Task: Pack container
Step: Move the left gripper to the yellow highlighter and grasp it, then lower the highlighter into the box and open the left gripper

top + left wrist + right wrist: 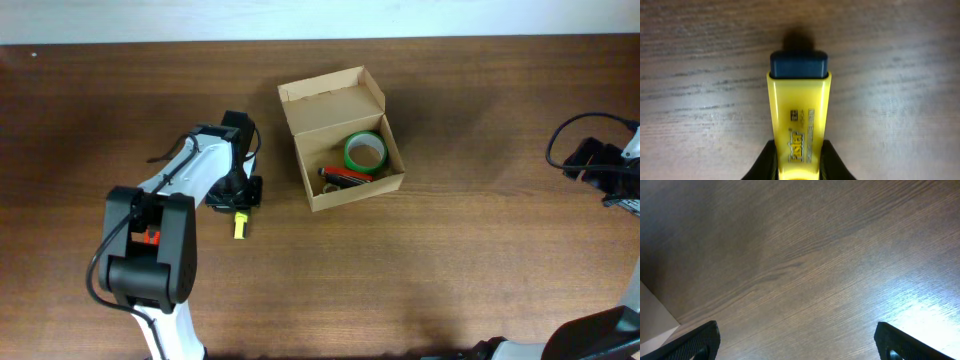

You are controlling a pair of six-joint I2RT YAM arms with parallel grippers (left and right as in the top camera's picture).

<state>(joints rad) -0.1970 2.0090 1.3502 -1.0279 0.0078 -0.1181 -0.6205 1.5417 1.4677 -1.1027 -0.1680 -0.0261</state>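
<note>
The container (348, 192) is a light-brown cardboard box at the table's centre, its flap lid open toward the back. Inside lie a green tape roll (364, 152) and a red-and-black item (347, 176). A yellow highlighter (240, 225) with a dark blue cap lies left of the box. My left gripper (237, 198) is shut on the highlighter (798, 130), fingers pressed on both its sides, cap pointing away. My right gripper (797, 345) is open and empty over bare table at the far right edge (610, 170).
The wooden table (450, 260) carries the box, the highlighter and a red-orange item partly hidden under the left arm. The left arm's body (150, 250) reaches in from the front left. A pale corner of the box shows at the left of the right wrist view.
</note>
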